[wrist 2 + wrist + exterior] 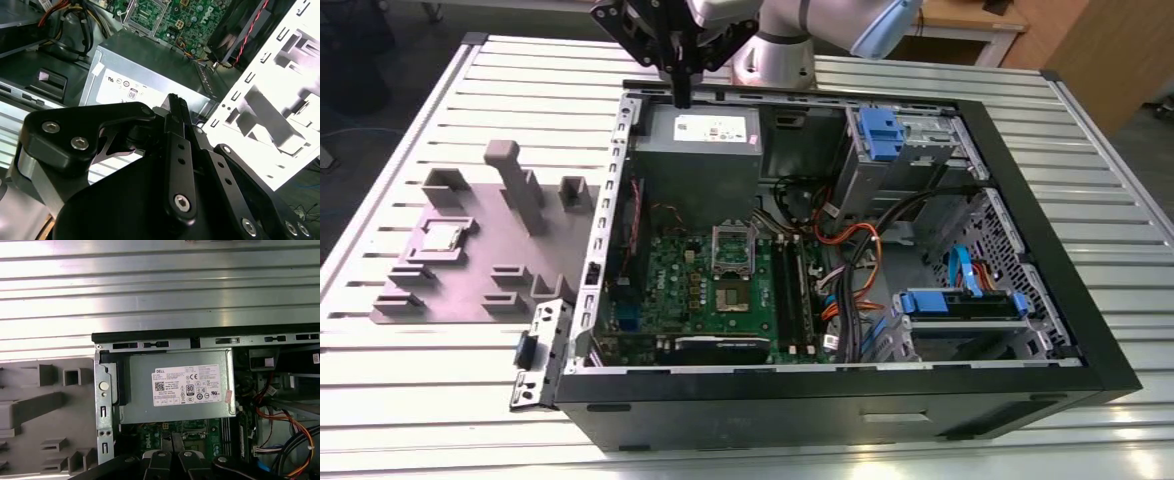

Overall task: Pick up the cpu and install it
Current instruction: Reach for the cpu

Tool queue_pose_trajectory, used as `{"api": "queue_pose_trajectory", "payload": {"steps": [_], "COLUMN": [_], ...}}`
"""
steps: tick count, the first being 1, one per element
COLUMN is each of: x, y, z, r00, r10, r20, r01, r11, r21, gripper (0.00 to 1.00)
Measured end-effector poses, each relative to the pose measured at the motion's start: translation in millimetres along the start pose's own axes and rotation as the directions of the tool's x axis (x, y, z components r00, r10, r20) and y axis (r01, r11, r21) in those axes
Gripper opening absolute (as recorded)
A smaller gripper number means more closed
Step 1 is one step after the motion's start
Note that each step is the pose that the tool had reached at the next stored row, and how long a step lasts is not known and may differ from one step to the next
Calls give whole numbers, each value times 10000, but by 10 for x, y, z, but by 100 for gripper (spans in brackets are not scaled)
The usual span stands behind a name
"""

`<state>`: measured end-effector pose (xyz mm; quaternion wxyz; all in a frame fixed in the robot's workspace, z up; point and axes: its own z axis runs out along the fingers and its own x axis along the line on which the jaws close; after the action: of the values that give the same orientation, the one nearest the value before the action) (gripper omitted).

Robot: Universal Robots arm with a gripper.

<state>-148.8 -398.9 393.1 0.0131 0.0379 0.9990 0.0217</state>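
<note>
The cpu, a small silvery square with a pale rim, lies in a recess of the grey holder plate on the table at the exterior view's left, outside the computer case. My gripper hangs over the back edge of the open case, above the power supply, well away from the cpu. Its black fingers are pressed together and shut, with nothing between them. The green motherboard lies on the case floor, with the socket and its raised metal frame near the middle.
The black case has tall walls. Inside it are orange and black cables, blue drive brackets and a drive cage. Upright grey blocks stand on the holder plate. The table top is slatted metal.
</note>
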Motion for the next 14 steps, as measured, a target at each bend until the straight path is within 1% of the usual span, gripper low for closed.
{"api": "queue_pose_trajectory", "payload": {"steps": [9,14], "x": [45,46], "y": [-3,-3], "z": [-1,-1], "r00": [10000,10000], "r10": [0,0], "r20": [0,0], "r01": [0,0], "r11": [10000,10000], "r21": [0,0], "gripper": [14,14]}}
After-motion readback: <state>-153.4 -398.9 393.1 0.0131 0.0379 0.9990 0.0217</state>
